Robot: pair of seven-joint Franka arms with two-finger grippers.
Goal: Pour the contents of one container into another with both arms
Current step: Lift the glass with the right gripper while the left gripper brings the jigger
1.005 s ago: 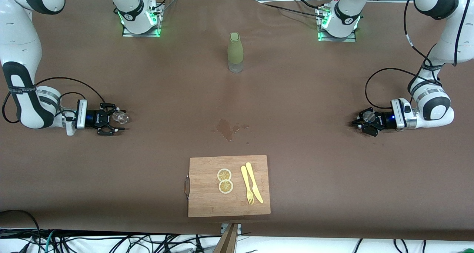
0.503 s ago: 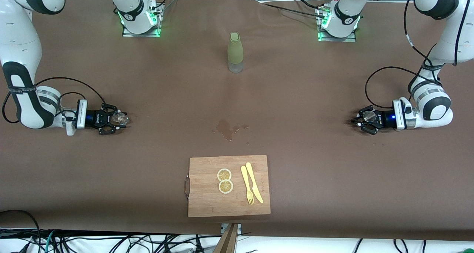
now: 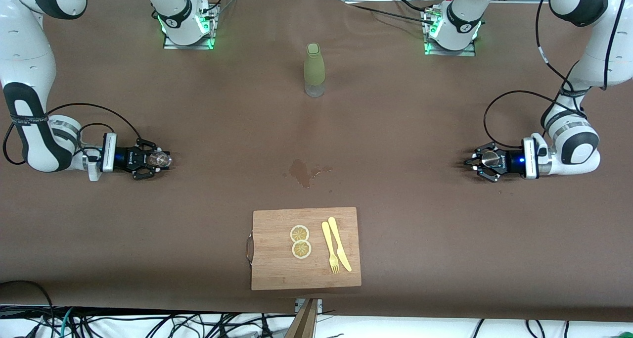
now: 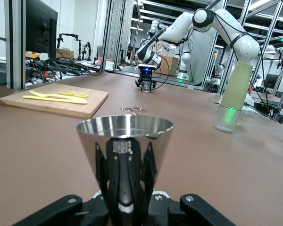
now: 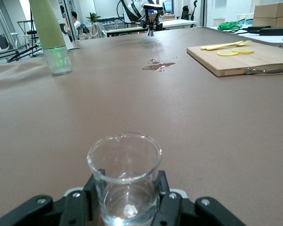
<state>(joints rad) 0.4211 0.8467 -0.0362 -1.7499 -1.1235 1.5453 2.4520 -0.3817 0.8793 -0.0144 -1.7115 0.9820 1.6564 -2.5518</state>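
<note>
Grasp step: right tool gripped the glass beaker at 9 o'clock, left tool the steel cup at 3 o'clock; next, lift both.

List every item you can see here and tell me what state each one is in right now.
Left hand: shut on metal cup, upright.
Right hand: shut on glass cup, upright, a little liquid in it.
Green bottle: upright, capped.
Puddle: wet patch mid-table.
Cutting board: flat, carrying lemon slices, fork and knife.
</note>
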